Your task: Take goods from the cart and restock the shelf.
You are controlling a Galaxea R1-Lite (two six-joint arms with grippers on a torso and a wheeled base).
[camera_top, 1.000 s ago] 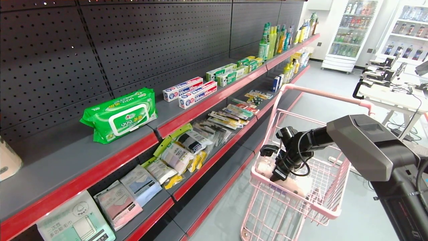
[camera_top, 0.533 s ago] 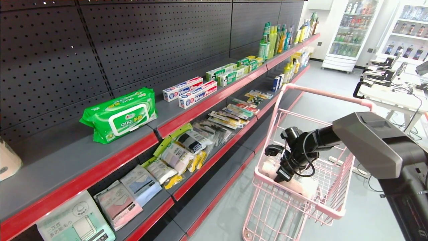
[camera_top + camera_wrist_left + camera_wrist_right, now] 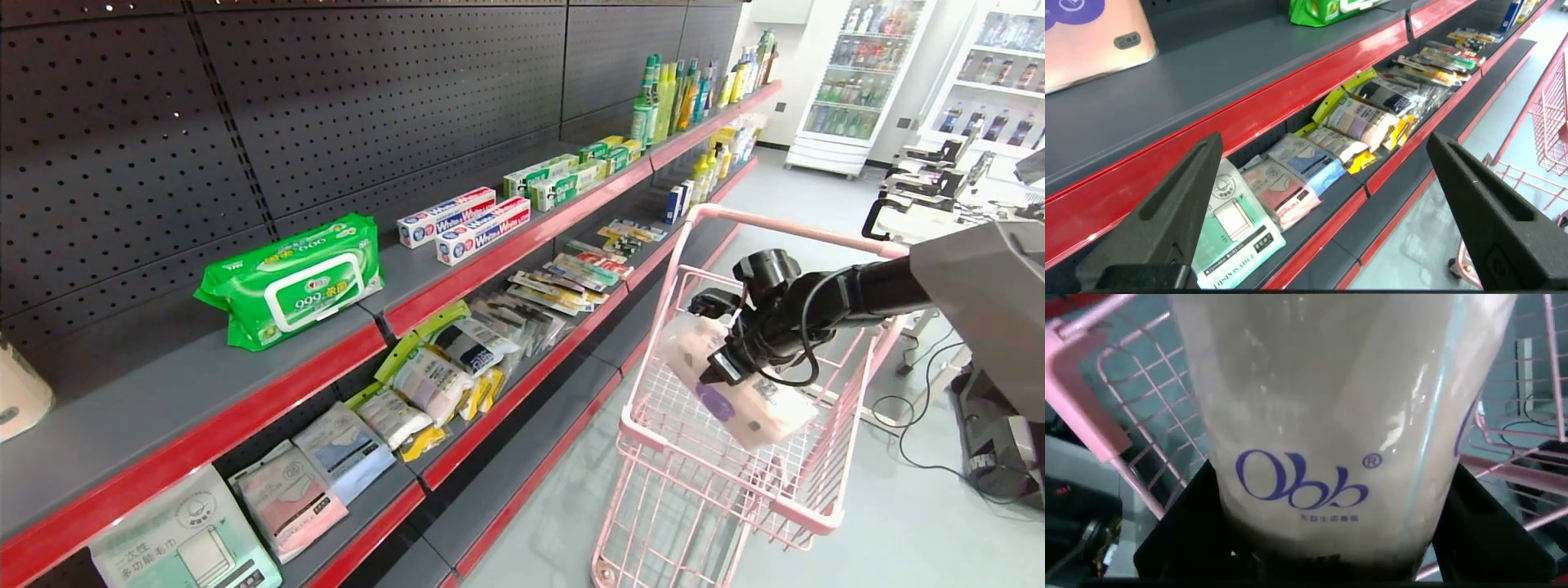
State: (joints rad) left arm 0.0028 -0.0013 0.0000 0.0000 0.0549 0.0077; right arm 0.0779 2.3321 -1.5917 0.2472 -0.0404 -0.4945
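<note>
Clamping a tissue pack (image 3: pixel 755 408) above the pink cart (image 3: pixel 804 516), right hand (image 3: pixel 720 369), left wrist view catching left hand (image 3: pixel 1327 214) spread wide

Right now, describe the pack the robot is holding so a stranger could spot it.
Find the pink cart beside the shelves. Over its basket the right gripper clamps a soft pack. Pale pink with purple print, it alone hangs in midair.
</note>
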